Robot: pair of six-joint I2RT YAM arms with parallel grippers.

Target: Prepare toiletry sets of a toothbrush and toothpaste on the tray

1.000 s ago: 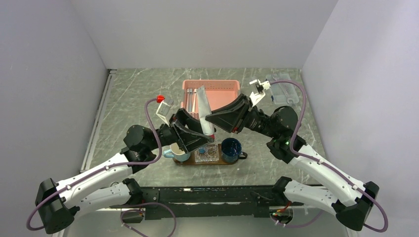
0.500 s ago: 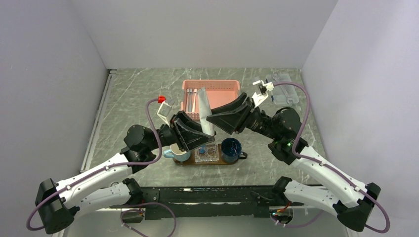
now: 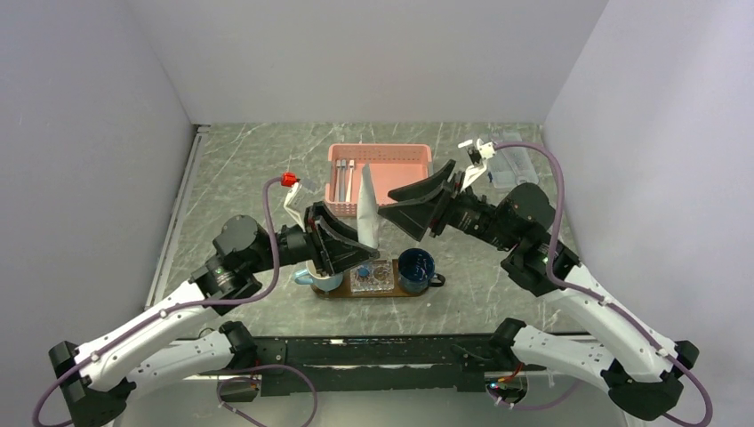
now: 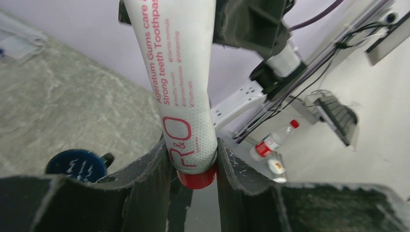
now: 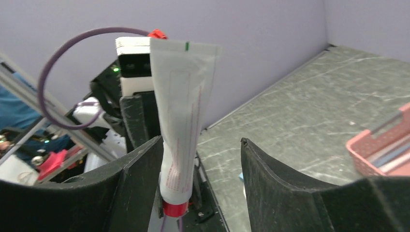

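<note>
Closest to the arms' bases is the tray [image 3: 391, 293], a dark wooden board lying crosswise on the grey marbled table. Three things stand on it in a row: a pale blue mug [image 3: 316, 277] at the left end, a low clear box [image 3: 373, 278] in the middle and a dark blue mug [image 3: 416, 269] to the right.

High above the tray, the left gripper [image 4: 193, 155] is clamped on the toothpaste [image 4: 181, 82], a white tube with red lettering. Both fingers press it just above its red cap. The tube stands nearly upright in the air, cap down and flat crimped end up, so it is off the table and not on the tray.

From the other side the right gripper [image 5: 200, 142] has its jaws open just short of the same tube. In its own camera the tube sits close against one finger [image 5: 140, 164], though I can't tell if they touch, and the other finger stands well clear of it.

Behind the two hands a pink basket [image 3: 382, 151] sits in the middle of the table, with a couple of slim pale items lying in its left part. Further back to the right, near the wall, is a clear plastic box [image 3: 517, 163], partly crossed by the right arm's purple cable.
</note>
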